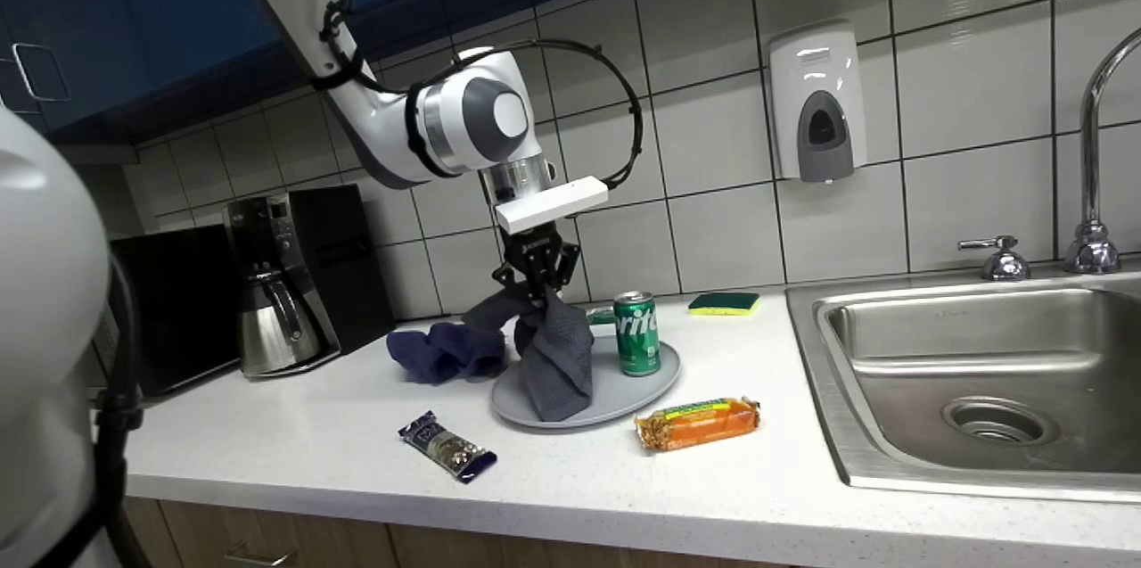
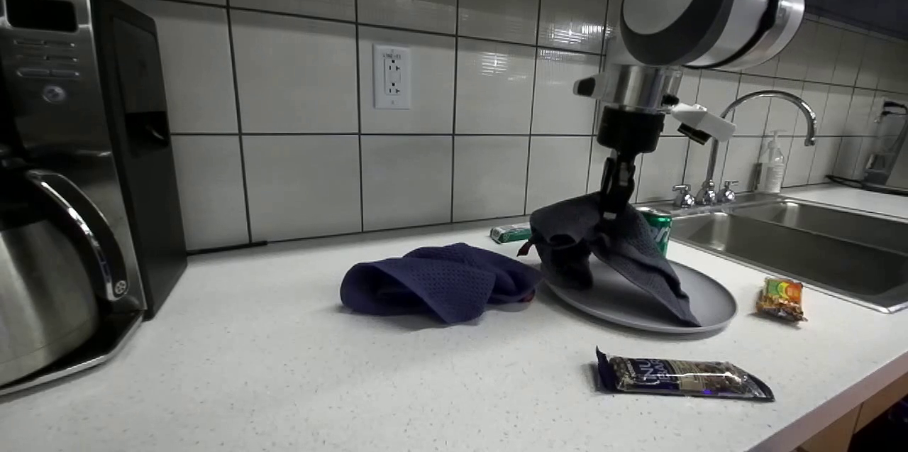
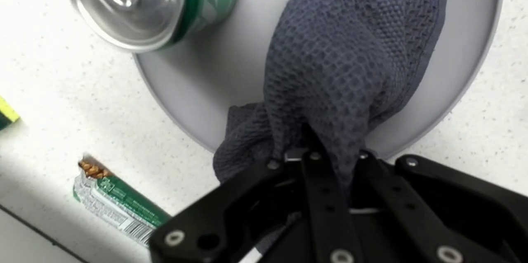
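Note:
My gripper [image 1: 537, 284] is shut on a dark grey waffle cloth [image 1: 560, 363], which bunches up between the fingers. It also shows in an exterior view [image 2: 611, 211] and in the wrist view [image 3: 336, 151]. The cloth hangs from the fingers, and its lower end rests on a grey round plate [image 1: 606, 403]. Part of the cloth droops past the plate's rim toward the dark blue cloth [image 2: 447, 282] on the counter. A green soda can [image 1: 637, 336] stands upright on the plate beside the grey cloth. The fingertips are partly hidden by the cloth.
An orange-wrapped bar [image 1: 700, 423] and a dark-wrapped nut bar [image 2: 684, 376] lie before the plate. A green-wrapped bar [image 3: 119, 201] and a sponge [image 1: 724, 304] lie near the tiled wall. A coffee maker [image 1: 321, 256] and a steel sink [image 1: 824, 407] stand at opposite ends.

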Robot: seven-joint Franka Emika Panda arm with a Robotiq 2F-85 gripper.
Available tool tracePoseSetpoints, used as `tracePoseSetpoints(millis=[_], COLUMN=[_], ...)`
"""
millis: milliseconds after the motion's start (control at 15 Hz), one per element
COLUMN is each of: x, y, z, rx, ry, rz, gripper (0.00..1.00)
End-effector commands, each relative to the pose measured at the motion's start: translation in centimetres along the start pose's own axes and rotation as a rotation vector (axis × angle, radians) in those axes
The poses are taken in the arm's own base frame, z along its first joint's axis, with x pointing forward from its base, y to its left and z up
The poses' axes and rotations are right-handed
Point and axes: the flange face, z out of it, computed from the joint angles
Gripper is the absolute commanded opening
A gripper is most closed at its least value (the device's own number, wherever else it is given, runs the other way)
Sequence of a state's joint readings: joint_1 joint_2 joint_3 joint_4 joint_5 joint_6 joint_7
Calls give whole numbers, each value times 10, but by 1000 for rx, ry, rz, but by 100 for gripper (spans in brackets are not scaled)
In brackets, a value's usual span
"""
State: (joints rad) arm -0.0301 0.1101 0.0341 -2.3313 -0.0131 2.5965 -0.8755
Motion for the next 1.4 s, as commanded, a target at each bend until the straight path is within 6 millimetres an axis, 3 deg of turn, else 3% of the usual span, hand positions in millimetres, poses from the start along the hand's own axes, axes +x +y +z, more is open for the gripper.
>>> tracePoseSetpoints(millis=[0, 400, 867, 1333], x=[23, 66, 123, 174], y=[8, 3, -13, -15], z=[-18, -21, -9, -3], rx=[-4, -31, -39, -37], ry=[37, 70, 89, 118], rz=[3, -41, -128, -185], gripper=[2, 2, 2, 2])
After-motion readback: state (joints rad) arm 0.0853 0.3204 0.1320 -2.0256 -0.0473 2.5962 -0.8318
